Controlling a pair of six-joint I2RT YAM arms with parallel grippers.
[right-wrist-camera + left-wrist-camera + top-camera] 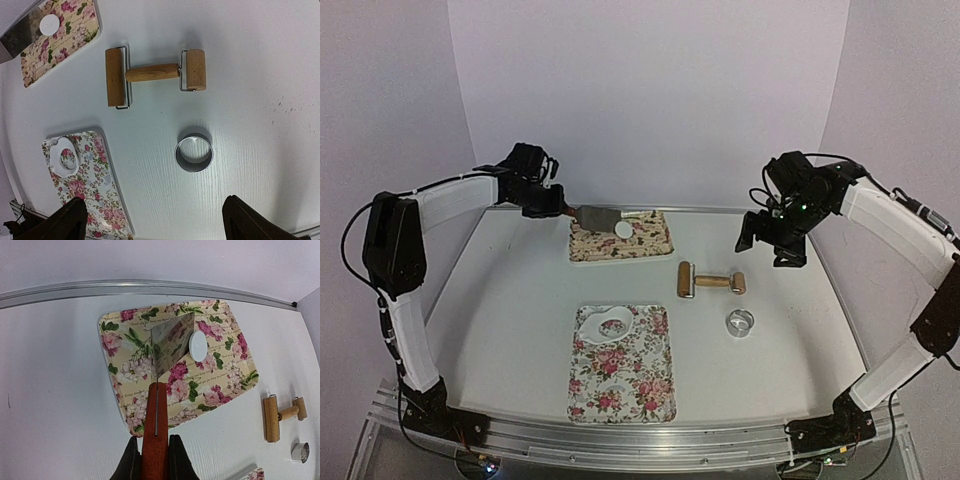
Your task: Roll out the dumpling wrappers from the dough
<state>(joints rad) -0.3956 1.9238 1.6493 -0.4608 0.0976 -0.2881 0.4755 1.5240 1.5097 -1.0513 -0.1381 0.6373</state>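
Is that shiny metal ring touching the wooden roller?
Apart. The right wrist view shows a strip of bare white table between the metal ring and the wooden roller.

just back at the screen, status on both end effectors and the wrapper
left end effector shut on scraper, blade beside wrapper on far tray. right end effector open, empty, over roller and ring. nothing in the way.

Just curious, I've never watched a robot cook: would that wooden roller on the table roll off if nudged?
Likely yes. The wooden roller rests on the table on two round drums, so a push along its handle would probably set it rolling; a sideways push would more likely just slide it. It looks like solid wood, so probably stiff, not fragile.
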